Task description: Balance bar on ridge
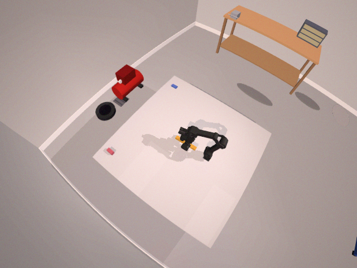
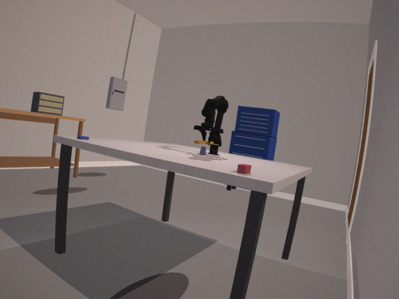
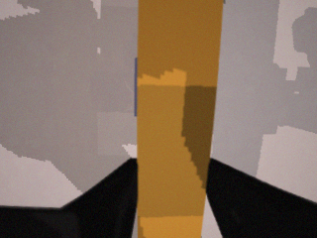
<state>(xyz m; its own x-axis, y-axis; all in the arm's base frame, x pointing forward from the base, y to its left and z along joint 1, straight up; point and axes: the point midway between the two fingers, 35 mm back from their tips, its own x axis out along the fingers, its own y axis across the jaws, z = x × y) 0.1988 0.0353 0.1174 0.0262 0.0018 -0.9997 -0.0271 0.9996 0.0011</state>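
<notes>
The black parallel jaws (image 2: 204, 141) are clamped on the long orange rectangular bar (image 1: 193, 147) (image 2: 200, 141) (image 3: 170, 149), which is held nearly level above the white rectangular bench (image 1: 173, 201) (image 2: 167, 157). In the exterior view, the small blue tapered ridge (image 2: 202, 151) stands on the bench beneath the bar; in the wrist view, only a thin blue strip of it shows along one bar edge. A red block (image 1: 110, 151) (image 2: 244, 169) lies well apart.
</notes>
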